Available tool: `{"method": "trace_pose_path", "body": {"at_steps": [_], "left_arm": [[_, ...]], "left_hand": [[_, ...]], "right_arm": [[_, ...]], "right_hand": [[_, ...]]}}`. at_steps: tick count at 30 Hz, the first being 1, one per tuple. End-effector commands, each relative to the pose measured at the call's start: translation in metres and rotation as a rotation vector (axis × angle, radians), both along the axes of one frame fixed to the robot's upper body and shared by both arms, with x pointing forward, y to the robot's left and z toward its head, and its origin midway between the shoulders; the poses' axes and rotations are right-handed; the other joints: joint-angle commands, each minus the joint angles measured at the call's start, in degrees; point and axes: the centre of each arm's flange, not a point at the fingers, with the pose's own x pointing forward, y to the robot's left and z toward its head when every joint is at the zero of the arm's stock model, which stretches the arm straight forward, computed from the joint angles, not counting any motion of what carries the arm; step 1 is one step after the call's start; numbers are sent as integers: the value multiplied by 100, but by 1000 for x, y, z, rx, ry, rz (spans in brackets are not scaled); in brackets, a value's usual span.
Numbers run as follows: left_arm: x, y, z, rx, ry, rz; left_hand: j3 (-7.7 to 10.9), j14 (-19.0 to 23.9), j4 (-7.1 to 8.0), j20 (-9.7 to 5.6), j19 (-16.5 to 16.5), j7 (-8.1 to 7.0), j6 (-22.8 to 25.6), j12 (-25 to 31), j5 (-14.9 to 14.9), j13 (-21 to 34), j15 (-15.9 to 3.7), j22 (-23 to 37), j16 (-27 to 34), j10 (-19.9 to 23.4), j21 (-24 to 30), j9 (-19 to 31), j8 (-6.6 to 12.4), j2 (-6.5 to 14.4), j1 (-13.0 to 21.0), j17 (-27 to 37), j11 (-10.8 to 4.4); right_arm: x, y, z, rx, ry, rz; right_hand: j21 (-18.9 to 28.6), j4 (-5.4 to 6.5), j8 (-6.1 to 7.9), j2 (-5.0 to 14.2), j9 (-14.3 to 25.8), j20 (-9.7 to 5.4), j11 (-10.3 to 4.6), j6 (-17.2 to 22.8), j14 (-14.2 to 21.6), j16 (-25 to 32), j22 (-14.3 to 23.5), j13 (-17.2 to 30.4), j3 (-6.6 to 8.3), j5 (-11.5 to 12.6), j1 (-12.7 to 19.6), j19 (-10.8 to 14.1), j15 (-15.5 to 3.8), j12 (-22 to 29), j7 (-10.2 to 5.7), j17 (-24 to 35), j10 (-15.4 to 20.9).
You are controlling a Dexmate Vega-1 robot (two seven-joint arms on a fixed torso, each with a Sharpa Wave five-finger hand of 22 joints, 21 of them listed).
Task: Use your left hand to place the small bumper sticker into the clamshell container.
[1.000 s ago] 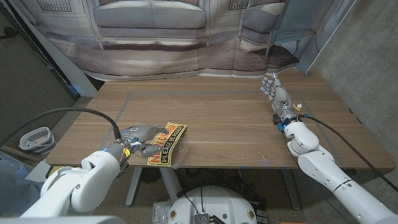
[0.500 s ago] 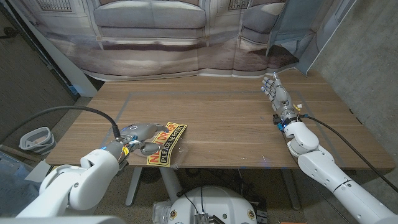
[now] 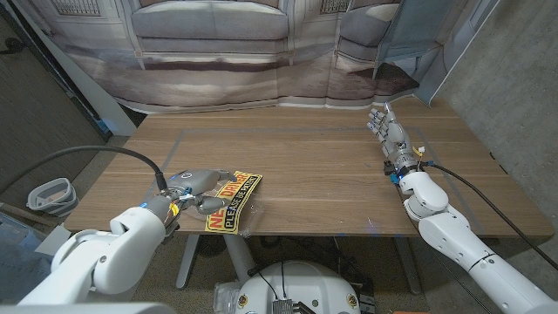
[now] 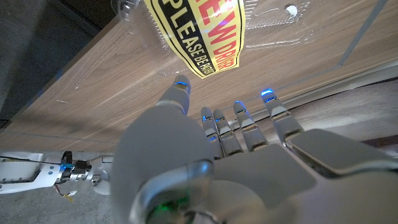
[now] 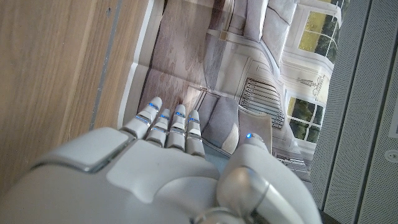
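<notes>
**Yellow sticker sits in the clear shell, left hand just beside it**

Yellow and red, the small bumper sticker [image 3: 234,201] lies near the front edge of the wooden table [image 3: 314,166], left of centre, and it appears to rest on the clear clamshell container [image 3: 228,205], whose transparent plastic shows around it. In the left wrist view the sticker [image 4: 200,34] lies over the see-through tray [image 4: 273,25], so you can judge the placing as done or nearly so; whether the lid half is still open I cannot tell.

Your left hand [image 3: 193,187] sits just left of the sticker, low over the table, at the sticker's near-left end. From the wrist, its fingers [image 4: 239,121] are loosely extended and apart, pointing toward the sticker with nothing between them; it looks like a hand that holds nothing. Whether a fingertip touches the plastic is not clear.

Your right hand [image 3: 386,131] stands upright at the far right of the table, well apart from the container, fingers [image 5: 169,124] straight and side by side, holding nothing — parked out of the way, since the task belongs to the left.
</notes>
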Motion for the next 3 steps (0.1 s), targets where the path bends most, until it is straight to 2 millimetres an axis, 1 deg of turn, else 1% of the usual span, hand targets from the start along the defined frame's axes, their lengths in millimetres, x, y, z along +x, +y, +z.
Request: {"method": "trace_pose_path", "body": {"at_steps": [1,3], "left_arm": [[1,-1,3,-8,-14,-8],[0,-1,3,-6,-14,-7]], "left_hand": [[26,57,-2,10,58,16,80,42,19,21,-200,7,37,79,58,-5,43,85,25,12,4],[44,61,-3,11,66,22,83,50,20,20,-190,7,41,95,65,-4,46,117,40,12,7]], "right_arm": [[0,-2,-1,2,2,-2],[0,-2,-2,2,3,-1]], "right_hand": [[-13,-34,7,15,19,11,11,28,61,-10,22,35,32,-10,17,40,-6,3,2,14,46],[-14,-35,8,17,19,12,10,30,59,-11,22,35,33,-10,19,40,-2,3,0,13,45]]}}
